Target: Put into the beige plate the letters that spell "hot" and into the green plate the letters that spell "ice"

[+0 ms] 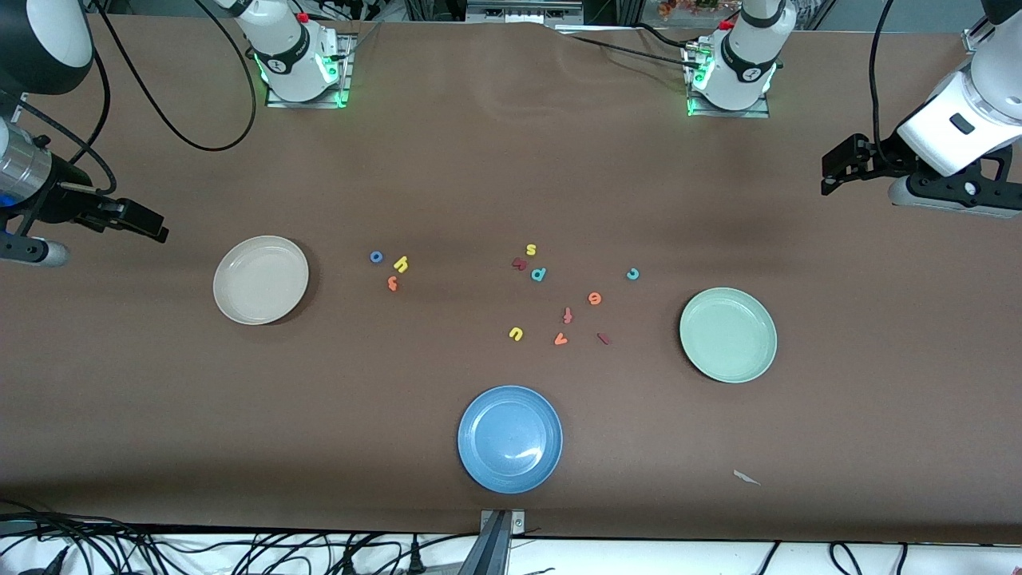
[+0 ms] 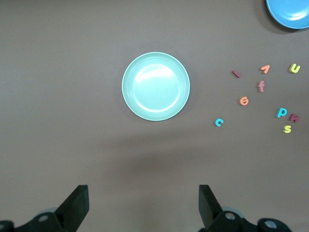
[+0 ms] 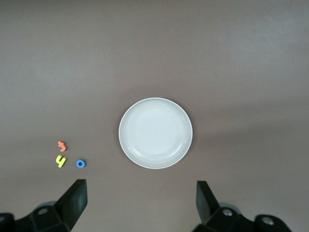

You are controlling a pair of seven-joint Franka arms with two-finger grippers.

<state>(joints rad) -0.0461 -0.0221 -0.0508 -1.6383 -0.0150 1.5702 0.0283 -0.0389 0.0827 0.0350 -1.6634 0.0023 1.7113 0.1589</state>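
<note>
Front view — beige plate [image 1: 260,279] near right tool [image 1: 136,220], apart.

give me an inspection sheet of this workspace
surface: brown table, a white scrap near the front edge
job's things: h, o, t beside the beige plate; i, c, e near the green plate; both plates empty
clutter: blue plate; letters s, d, f, u, v
grippers: left gripper over the green plate's end, right gripper over the beige plate's end, jaws open, empty
cables: black cable on the table by the right arm's base
surroundings: cables along the front edge
</note>
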